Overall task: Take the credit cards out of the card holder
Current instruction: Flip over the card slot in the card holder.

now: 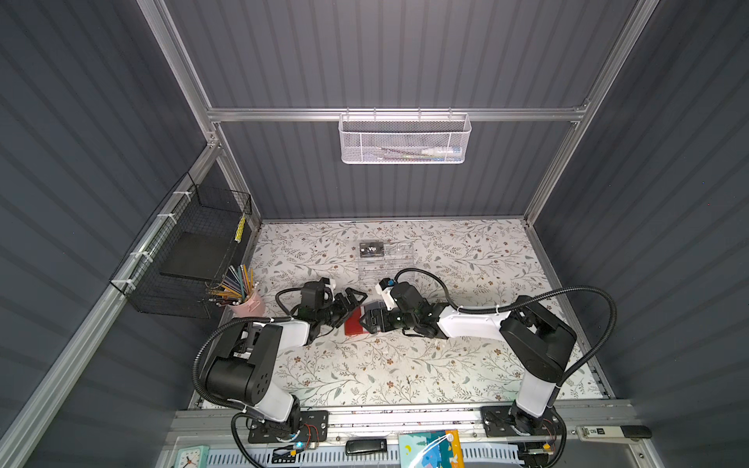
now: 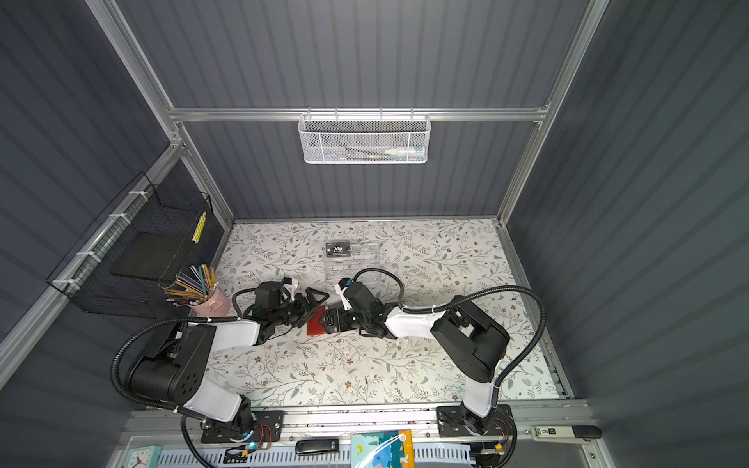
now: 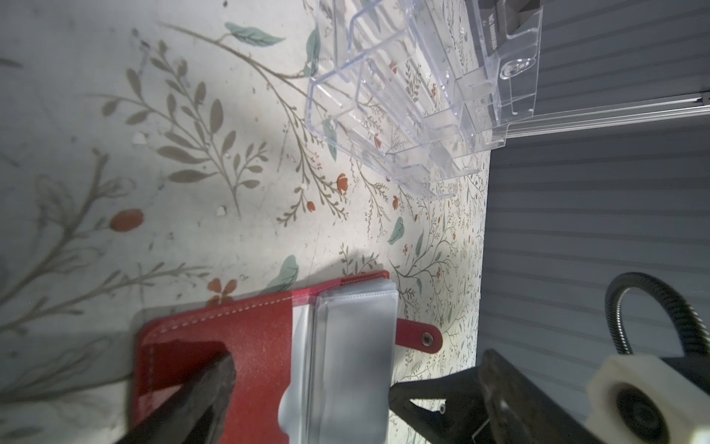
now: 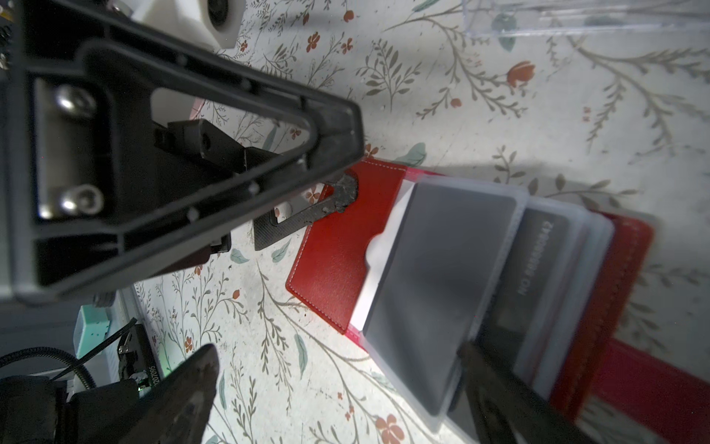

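Observation:
The red card holder (image 1: 353, 325) (image 2: 315, 326) lies open on the floral table between both arms. Its clear sleeves (image 3: 353, 346) hold dark grey credit cards (image 4: 442, 276); its strap tab (image 3: 418, 338) sticks out sideways. My left gripper (image 1: 352, 308) (image 3: 357, 359) is open, one fingertip (image 4: 345, 190) resting on the red cover's corner. My right gripper (image 1: 366, 320) (image 4: 338, 361) is open too, one finger (image 4: 476, 361) against the sleeves' edge, the other over bare table. A black "Vip" card (image 1: 372, 250) (image 2: 337, 250) lies at the clear organizer's far end.
The clear acrylic organizer (image 1: 387, 263) (image 3: 403, 115) stands just behind the grippers. A pink pencil cup (image 1: 247, 303) and a black wire basket (image 1: 190, 251) are at the left. A white mesh basket (image 1: 403, 139) hangs on the back rail. A black stick (image 1: 366, 445) lies on the front ledge.

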{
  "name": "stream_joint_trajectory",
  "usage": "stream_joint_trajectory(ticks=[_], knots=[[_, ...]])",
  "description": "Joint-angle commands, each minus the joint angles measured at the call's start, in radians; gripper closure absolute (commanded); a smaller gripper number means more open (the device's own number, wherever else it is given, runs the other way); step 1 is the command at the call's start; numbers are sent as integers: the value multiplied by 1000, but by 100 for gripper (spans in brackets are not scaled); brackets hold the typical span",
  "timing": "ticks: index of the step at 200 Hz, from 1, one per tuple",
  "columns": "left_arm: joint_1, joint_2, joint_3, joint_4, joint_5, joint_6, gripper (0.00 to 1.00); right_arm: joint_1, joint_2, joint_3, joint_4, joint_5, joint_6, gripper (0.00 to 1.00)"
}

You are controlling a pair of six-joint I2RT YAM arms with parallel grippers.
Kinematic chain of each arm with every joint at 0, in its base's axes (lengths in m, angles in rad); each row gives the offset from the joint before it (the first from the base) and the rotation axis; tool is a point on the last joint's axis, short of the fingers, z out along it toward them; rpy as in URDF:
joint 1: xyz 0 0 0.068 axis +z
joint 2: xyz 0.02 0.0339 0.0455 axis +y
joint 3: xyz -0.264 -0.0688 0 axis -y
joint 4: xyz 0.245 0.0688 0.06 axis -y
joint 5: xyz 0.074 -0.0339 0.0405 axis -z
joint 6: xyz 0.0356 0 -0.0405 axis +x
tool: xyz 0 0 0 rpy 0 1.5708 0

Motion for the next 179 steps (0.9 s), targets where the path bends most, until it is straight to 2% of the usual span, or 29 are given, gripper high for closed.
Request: stream_joint_trajectory(ticks=[1, 120, 179], knots=[[5, 37, -34, -46, -7, 11, 0, 10, 8, -12, 66, -38, 18, 1], [20, 35, -42, -21, 26, -3, 0, 20, 6, 22, 91, -62, 11, 1], [28, -10, -32, -41, 45, -15, 0, 30, 12, 39, 102, -71, 15, 1]])
